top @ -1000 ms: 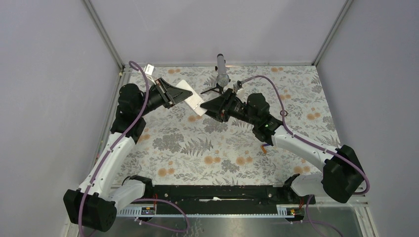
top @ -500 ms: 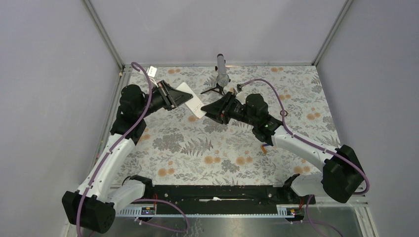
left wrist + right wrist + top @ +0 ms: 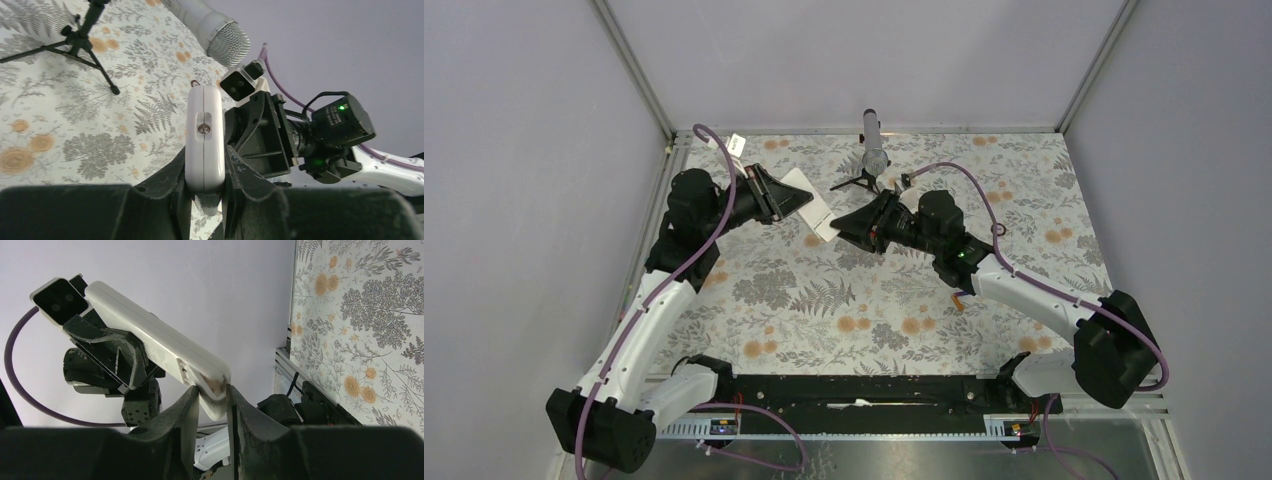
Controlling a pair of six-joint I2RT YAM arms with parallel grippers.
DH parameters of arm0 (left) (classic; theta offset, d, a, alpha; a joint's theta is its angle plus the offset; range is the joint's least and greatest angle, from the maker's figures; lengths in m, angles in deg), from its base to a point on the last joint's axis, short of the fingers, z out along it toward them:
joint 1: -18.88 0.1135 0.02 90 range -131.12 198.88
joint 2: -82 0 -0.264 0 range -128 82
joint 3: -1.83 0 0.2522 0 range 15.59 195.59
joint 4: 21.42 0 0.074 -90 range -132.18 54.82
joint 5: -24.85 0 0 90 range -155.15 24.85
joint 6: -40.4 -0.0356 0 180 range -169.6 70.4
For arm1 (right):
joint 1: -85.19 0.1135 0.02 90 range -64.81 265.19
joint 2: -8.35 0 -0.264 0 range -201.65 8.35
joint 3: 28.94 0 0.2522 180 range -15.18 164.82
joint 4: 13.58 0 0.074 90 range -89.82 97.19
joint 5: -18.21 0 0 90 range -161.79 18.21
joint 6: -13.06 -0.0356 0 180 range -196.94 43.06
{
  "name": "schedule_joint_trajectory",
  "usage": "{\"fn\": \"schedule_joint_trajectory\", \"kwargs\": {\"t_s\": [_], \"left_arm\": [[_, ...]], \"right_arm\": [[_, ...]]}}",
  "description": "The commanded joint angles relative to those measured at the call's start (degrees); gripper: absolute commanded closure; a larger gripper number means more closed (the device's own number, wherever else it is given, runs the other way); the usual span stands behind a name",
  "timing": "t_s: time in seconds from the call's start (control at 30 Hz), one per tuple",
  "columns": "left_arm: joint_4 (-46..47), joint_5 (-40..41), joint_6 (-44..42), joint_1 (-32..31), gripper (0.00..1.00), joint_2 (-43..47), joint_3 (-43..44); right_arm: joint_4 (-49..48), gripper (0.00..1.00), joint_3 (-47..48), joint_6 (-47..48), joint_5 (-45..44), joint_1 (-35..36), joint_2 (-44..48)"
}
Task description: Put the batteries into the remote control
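Left jaws clamp the white rectangular plastic remote control by one end, raised above the floral counter near its far edge, likely steadying it for the right jaws, narrowed around its free end, though whether they grip I cannot tell.

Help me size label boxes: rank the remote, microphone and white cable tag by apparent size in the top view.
1. remote, largest, though held up nearer the camera and partly covered
2. microphone
3. tag, clearly smallest
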Motion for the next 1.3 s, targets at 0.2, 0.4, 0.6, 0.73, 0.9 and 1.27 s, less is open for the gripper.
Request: {"fn": "schedule_joint_trajectory", "kwargs": {"t_s": [0.2, 0.4, 0.6, 0.73, 0.9, 1.27], "left_arm": [[-0.63, 2.71, -6.76, -0.07, 1.00, -0.46, 3.00], [-0.82, 3.66, -7.25, -0.07, 1.00, -0.67, 2.77], [-3.86, 9.37, -9.11, -0.07, 1.00, -0.60, 1.95], [-4.42, 12.38, -9.62, 0.01, 1.00, -0.66, 0.81], [-4.42, 14.49, -9.34, 0.01, 1.00, -1.18, -0.13], [-2.99, 14.03, -7.86, 0.01, 1.00, -1.73, -1.22]], "right_arm": [[-2.01, 0.83, 0.17, -0.65, 0.31, -0.31, -0.84], [-5.55, 1.00, -0.35, 0.32, 0.13, -0.36, -1.71], [-6.92, 1.00, -1.04, 5.27, -2.80, -0.76, 1.54], [-1.77, 1.00, -0.87, 12.26, -6.92, -0.85, 5.97], [10.23, 1.00, -3.35, 20.77, -15.98, -1.01, 11.68], [17.09, 1.00, -17.39, 17.46, -22.30, -4.12, 16.36]]}}
